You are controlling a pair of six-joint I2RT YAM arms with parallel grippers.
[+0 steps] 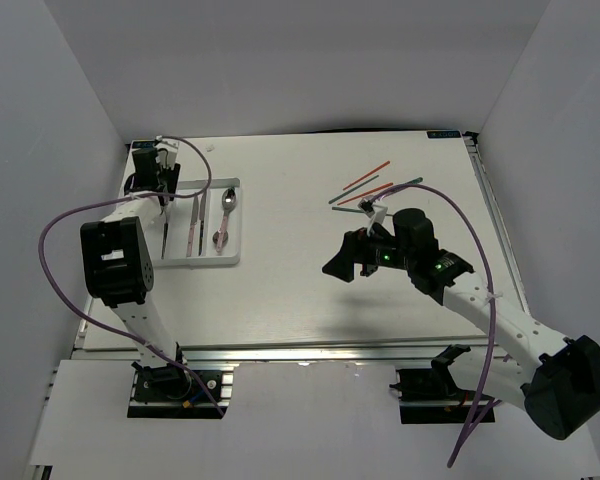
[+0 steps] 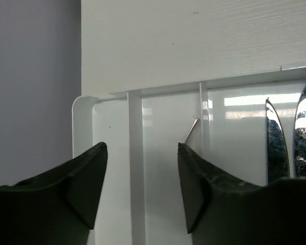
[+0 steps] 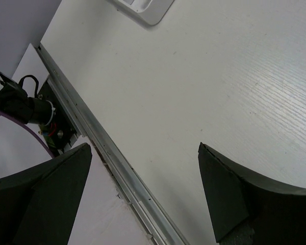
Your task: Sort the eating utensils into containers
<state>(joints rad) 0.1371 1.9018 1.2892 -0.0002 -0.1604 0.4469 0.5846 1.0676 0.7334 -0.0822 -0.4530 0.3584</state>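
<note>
The white tray lies at the left of the table, with a dark-handled utensil, a pink-handled knife and a spoon in separate slots. My left gripper is open and empty over the tray's far left end. In the left wrist view its jaws straddle a divider, with two knife blades to the right. Red and teal chopsticks lie loose at the back right. My right gripper is open and empty above the table's middle, also in its wrist view.
The tray's corner shows at the top of the right wrist view. The table's metal front rail and the left arm's base lie under the right gripper's view. White walls enclose the table on the left, back and right.
</note>
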